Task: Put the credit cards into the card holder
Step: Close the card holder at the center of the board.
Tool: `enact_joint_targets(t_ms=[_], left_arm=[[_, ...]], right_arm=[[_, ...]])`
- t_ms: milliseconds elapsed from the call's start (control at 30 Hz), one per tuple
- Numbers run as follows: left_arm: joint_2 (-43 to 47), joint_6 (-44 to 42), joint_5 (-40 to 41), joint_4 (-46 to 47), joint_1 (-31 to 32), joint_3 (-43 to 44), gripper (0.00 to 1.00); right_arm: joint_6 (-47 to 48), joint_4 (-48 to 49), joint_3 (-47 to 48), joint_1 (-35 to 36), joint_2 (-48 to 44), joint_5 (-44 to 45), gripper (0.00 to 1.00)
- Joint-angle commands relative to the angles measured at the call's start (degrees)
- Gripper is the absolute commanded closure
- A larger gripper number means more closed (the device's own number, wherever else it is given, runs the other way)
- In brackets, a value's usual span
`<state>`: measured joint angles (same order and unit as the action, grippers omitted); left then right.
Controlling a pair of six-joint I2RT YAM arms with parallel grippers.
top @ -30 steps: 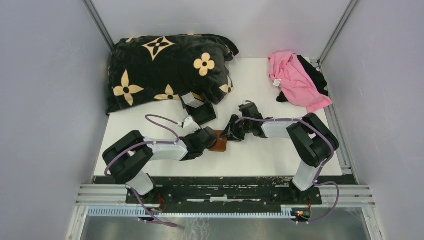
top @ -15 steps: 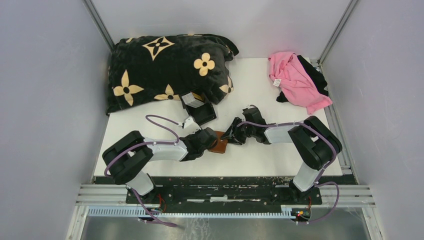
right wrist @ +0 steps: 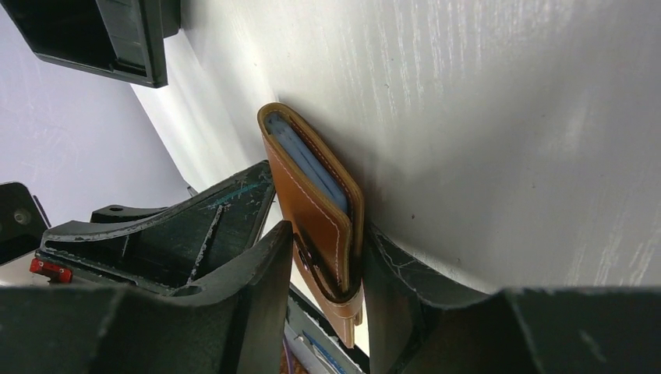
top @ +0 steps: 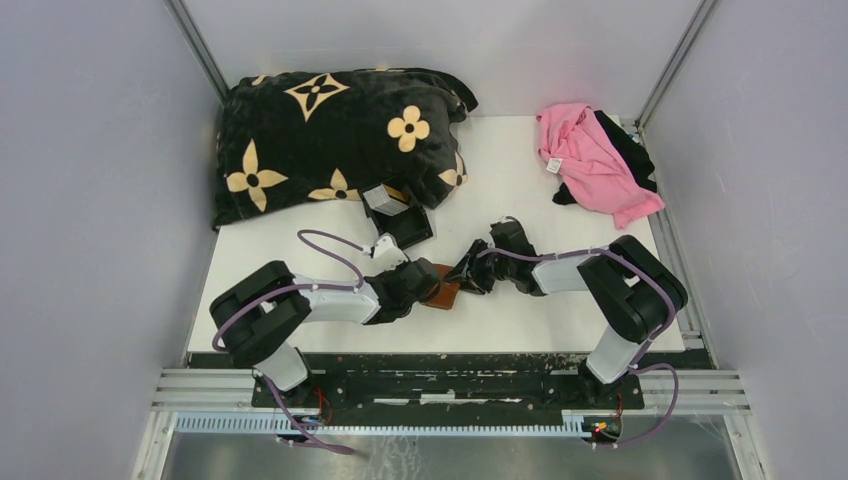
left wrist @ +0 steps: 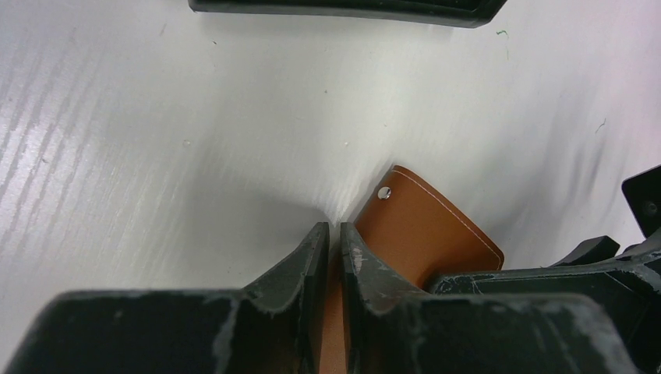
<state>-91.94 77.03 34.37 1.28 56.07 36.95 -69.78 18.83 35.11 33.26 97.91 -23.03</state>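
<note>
Top view: white worktop point(top: 520, 200), both arms reach in to meet near the middle. The card holder point(top: 444, 294), brown leather, sits between the two claws, near the front edge. Left claw point(top: 422, 288) is on its left side, right claw point(top: 464, 275) on its right. Black tray point(top: 408, 228) is just beyond them with a pale stack of credit cards point(top: 381, 199) at its far-left end. Black flowered blanket point(top: 330, 130) far left, pink cloth point(top: 590, 160) far right. Left wrist view: left claw point(left wrist: 334, 241) is clenched on a thin leather flap of the card holder point(left wrist: 425, 234), fingers almost touching. Silver snap point(left wrist: 383, 193) shows at the flap's far corner, tray edge point(left wrist: 343, 8) along the top. Right wrist view: card holder point(right wrist: 316, 210) is folded, its far face against the worktop point(right wrist: 507, 117). Right claw point(right wrist: 323, 234) is grasping it, one finger on each face. A grey-blue card point(right wrist: 308, 160) is tucked inside, edge showing. Tray corner point(right wrist: 101, 39) upper left.
</note>
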Motion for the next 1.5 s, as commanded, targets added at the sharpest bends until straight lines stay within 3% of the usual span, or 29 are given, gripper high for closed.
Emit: enact_joint_targets(t_ms=[0,667,967,1067,1167,1467], left_arm=[[-4.9,-0.7,-7.5,-12.1,1.4,-2.9,0.79],[-7.4,0.8,-8.0,-12.0,3.9,-0.8,0.8],[-8.4,1.1,-8.8,-12.3,5.6,0.0,0.8],[-8.0,1.3,-8.1,-12.8,5.6,0.0,0.81],[-6.8,1.5,-7.0,-13.0,5.5,-0.1,0.8],[-1.9,1.7,-2.8,-14.3,4.5,-0.6,0.78]], right_arm=[[2.7,-9.2,-2.9,0.4,1.2,4.9,0.56],[5.5,-8.8,-3.0,0.6,3.1,7.8,0.64],[8.8,-11.3,1.3,3.8,6.1,11.0,0.77],[12.7,-16.2,4.9,4.3,6.4,10.9,0.61],[16.2,-20.3,7.6,4.3,3.8,12.4,0.52],[24.7,-32.6,16.2,3.3,0.8,17.7,0.44]])
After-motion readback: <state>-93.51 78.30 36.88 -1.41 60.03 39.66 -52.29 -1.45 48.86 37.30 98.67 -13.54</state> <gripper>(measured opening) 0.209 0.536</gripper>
